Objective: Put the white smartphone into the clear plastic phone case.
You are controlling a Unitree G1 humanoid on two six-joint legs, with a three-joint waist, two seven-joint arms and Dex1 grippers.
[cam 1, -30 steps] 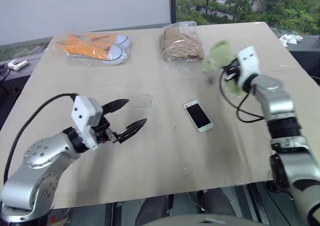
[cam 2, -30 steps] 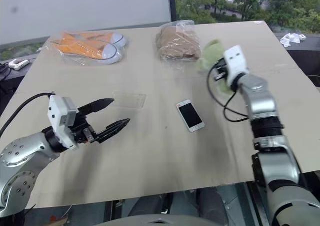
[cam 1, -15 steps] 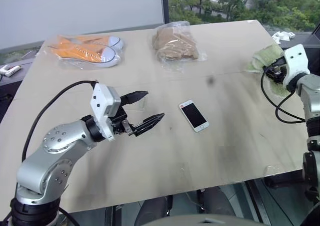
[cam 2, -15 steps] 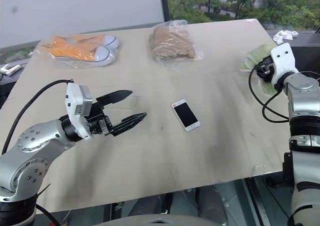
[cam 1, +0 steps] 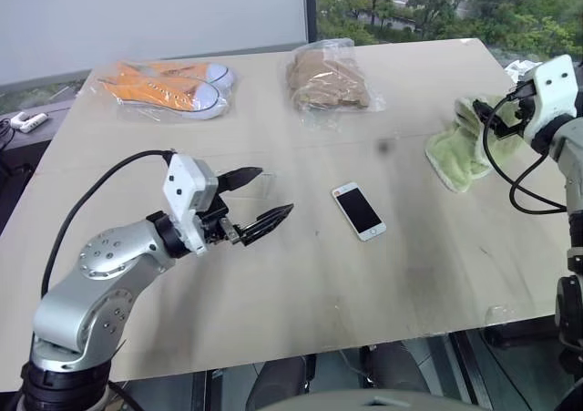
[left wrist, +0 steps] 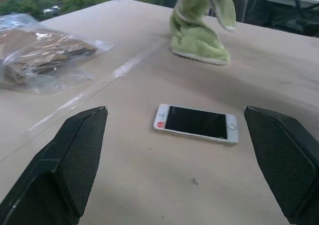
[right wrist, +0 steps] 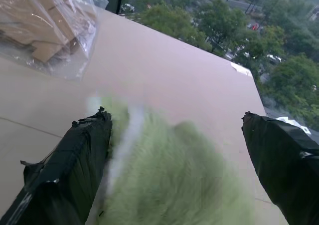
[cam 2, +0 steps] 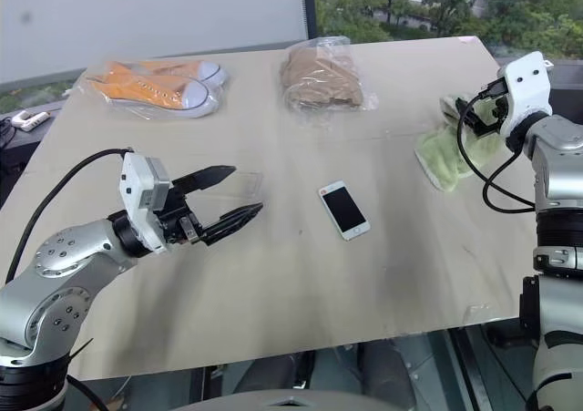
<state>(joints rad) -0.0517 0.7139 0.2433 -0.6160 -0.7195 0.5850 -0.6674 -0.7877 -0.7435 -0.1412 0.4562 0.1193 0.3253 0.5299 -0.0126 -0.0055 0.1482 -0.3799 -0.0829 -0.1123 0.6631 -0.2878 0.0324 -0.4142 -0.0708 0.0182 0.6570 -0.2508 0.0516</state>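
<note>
- R gripper [right wrist: 174,150] has swung from mid-table out to the table's R edge since a sec ago; it was clamped on the green cloth [cam 1: 460,151] then, now its fingers [right wrist: 75,175] stand wide apart w/ the cloth below and between them.
- Green cloth now lies on the table [cam 1: 301,274] by the R edge, crumpled; whether part of it is still up off the surface can't be told.
- L gripper [cam 1: 260,201] sits closer to the middle than a sec ago, little change over the last half sec; jaws apart all along, nothing held.
- White smartphone [cam 1: 358,210] in the same spot: flat, screen up, mid-table, btwn the two arms, nothing touching it. In L wrist view it lies straight ahead btwn the L fingers [left wrist: 65,170], well apart from them.
- Clear plastic phone case [cam 2: 239,185] flat on the table just behind the L gripper's upper finger, partly hidden by it; L of the phone, apart from it.
- Far side: bag w/ orange shoes [cam 1: 168,85] at far L, bag w/ brown cloth [cam 1: 328,76] far centre. Neither is near the phone.
- White power strip [cam 1: 30,118] off the table's L edge.
- L arm bent, gripper about level, pointing toward the phone. R arm stretched fwd and out to the R, gripper over the cloth.
</note>
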